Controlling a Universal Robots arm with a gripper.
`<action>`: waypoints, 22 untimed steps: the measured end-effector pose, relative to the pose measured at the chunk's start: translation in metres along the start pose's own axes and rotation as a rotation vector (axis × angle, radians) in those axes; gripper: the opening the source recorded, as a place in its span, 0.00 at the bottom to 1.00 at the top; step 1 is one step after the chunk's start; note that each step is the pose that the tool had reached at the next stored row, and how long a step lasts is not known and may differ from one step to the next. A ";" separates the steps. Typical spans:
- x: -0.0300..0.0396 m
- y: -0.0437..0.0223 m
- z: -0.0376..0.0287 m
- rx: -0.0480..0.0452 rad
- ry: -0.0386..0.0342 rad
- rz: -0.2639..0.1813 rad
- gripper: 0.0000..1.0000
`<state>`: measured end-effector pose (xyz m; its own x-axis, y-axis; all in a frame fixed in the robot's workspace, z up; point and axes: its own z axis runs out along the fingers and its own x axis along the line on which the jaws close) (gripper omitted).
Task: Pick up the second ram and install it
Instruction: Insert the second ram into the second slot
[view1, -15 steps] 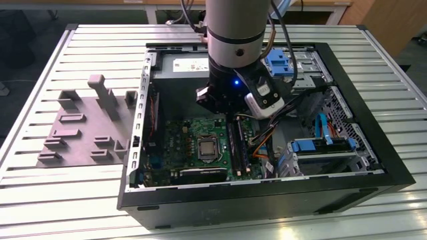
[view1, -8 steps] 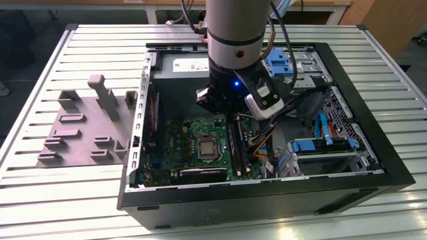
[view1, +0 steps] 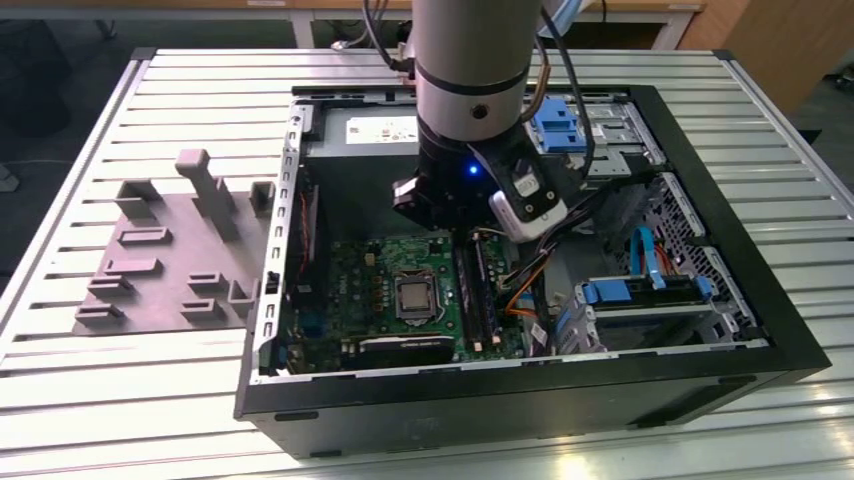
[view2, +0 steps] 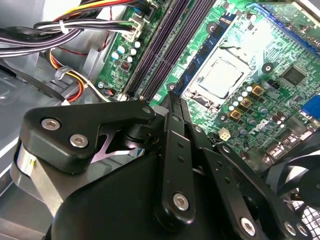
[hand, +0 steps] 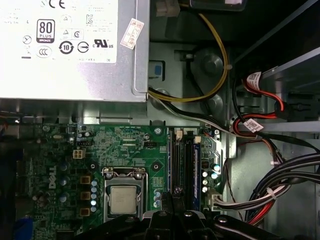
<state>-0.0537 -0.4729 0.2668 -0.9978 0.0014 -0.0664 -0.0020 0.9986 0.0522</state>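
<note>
Claw (view2: 173, 100) pinched nearly shut just above motherboard slots (hand: 176, 160); grasp contents impossible to tell.

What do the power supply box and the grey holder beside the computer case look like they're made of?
The power supply box looks like bare sheet metal: silver, dull sheen, folded edges. The grey holder seems moulded plastic, matte and uniform in colour with rounded posts, though painted metal cannot be ruled out.

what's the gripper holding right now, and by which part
It cannot be told: the gripper is low over the long black memory slots, and its own body hides whether anything sits at its tips.
</note>
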 end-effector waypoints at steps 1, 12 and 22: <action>0.0000 0.0000 0.0003 0.0000 0.0000 0.000 0.12; -0.0009 -0.0001 0.0030 0.0000 -0.0001 0.001 0.12; -0.0009 -0.0003 0.0056 0.0001 -0.0003 0.004 0.12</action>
<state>-0.0524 -0.4729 0.2612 -0.9978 0.0051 -0.0665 0.0016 0.9986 0.0523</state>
